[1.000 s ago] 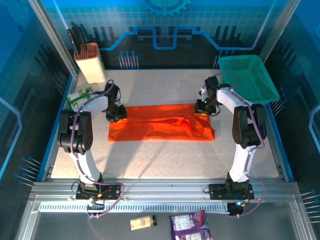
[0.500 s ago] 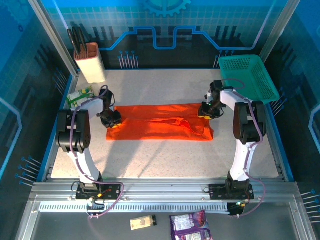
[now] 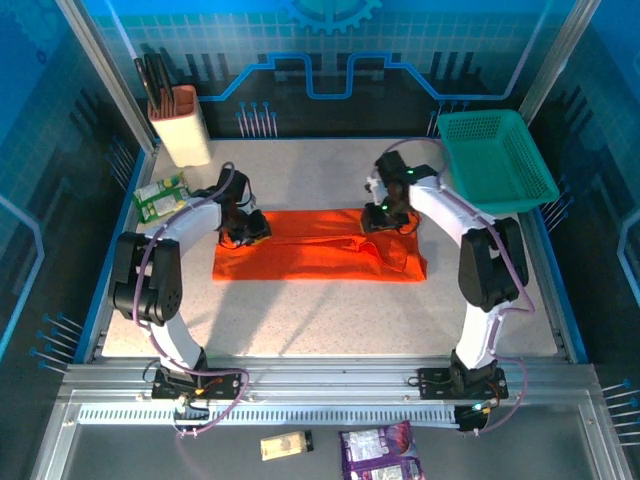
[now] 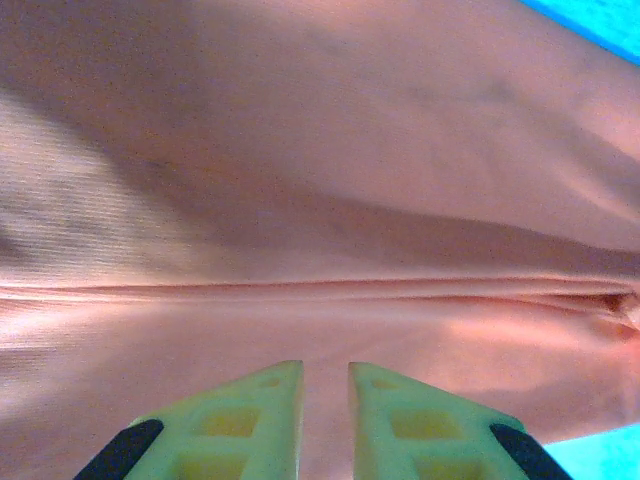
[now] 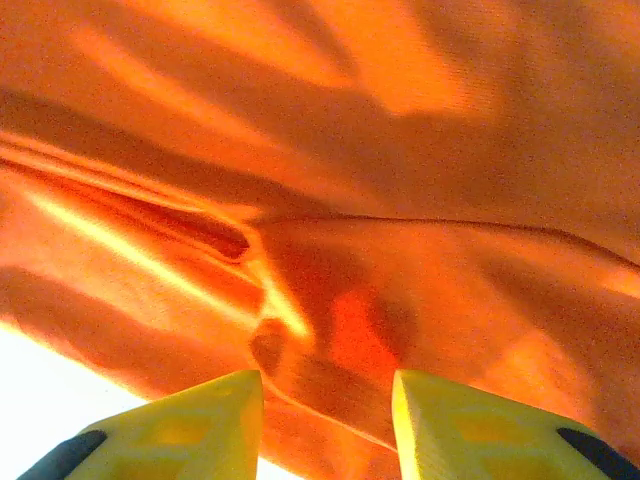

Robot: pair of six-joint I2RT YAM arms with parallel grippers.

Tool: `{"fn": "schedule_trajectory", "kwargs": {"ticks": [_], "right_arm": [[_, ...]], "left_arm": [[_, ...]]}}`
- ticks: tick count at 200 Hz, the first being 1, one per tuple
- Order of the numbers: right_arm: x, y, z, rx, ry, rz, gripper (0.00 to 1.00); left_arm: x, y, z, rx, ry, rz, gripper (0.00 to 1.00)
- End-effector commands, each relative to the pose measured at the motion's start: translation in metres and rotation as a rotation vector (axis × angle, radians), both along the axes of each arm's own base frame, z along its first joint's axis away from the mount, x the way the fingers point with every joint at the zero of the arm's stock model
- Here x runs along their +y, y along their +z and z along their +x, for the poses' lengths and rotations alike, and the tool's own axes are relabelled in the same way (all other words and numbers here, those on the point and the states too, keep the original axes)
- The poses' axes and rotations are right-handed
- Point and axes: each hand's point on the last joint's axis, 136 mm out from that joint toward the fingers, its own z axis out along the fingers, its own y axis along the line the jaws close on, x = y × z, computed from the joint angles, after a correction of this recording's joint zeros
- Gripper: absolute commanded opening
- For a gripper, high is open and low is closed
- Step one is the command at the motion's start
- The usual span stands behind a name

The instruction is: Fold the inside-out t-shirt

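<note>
At mid-frame, the bright orange-red fabric t-shirt lies folded into a long band; crosswise folds seem left. Left hand barely parted, right hand wider, both empty.

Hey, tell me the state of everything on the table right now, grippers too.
T-shirt: lying flat, folded into a long strip.
Left gripper: narrowly open above the T-shirt, holding nothing.
Right gripper: open above the T-shirt, holding nothing.
Basket: upright, empty.
Holder: upright, dark tools inside.
Packet: lying flat.
</note>
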Motion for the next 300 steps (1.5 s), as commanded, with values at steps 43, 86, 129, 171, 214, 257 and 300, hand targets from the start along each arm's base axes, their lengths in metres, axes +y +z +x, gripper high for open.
{"fn": "schedule_trajectory", "kwargs": {"ticks": [43, 86, 129, 171, 214, 257, 300], "right_arm": [[0.015, -0.023, -0.009, -0.01, 0.227, -0.388, 0.49], [0.026, -0.042, -0.018, 0.019, 0.263, -0.471, 0.47], [0.028, -0.057, -0.029, 0.043, 0.265, -0.526, 0.4], [0.031, -0.056, -0.03, 0.022, 0.248, -0.541, 0.27], [0.037, -0.048, -0.03, 0.02, 0.221, -0.501, 0.06], [0.056, -0.038, -0.041, 0.056, 0.187, -0.364, 0.0], [0.072, -0.034, -0.049, 0.102, 0.169, -0.23, 0.22]], "left_arm": [[-0.002, 0.01, -0.012, -0.011, -0.002, -0.001, 0.21], [0.01, 0.005, -0.022, 0.0, 0.016, -0.006, 0.21], [0.018, -0.001, -0.029, 0.016, 0.028, -0.012, 0.21], [0.019, -0.003, -0.029, 0.017, 0.033, -0.021, 0.21], [0.019, -0.003, -0.028, 0.017, 0.033, -0.025, 0.21], [0.017, -0.001, -0.026, 0.011, 0.036, -0.041, 0.21], [0.016, -0.002, -0.025, 0.014, 0.032, -0.048, 0.21]]}}
